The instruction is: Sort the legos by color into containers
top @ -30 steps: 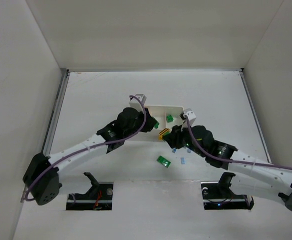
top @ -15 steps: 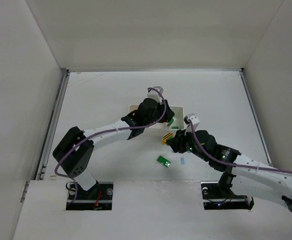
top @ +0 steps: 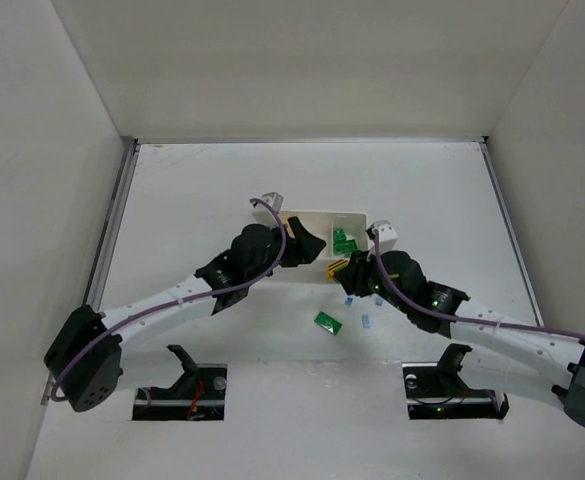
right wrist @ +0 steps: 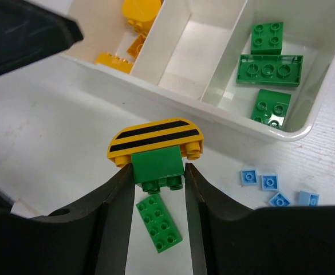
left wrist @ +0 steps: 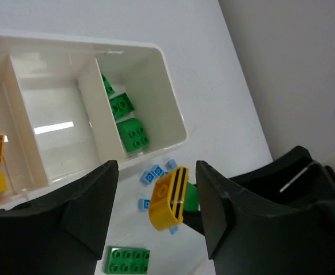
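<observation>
While tight around a green-and-yellow lego stack [right wrist: 157,159], right fingers [right wrist: 117,220]; left fingers [left wrist: 91,200] apart.

From above, the left arm [top: 250,252] is covering the tray's [top: 324,213] left end. The right fingers [right wrist: 115,220] are hiding the green brick's [right wrist: 157,163] sides.

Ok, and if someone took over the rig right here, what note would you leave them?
Left claw: open, empty, by the tray.
Right claw: shut on a green brick with a yellow striped piece stuck to it, just outside the tray.
Done: yellow bricks in one end compartment, three green bricks in the other; middle empty.
To do: the held pair, one green plate and at least five light blue pieces on the table.
</observation>
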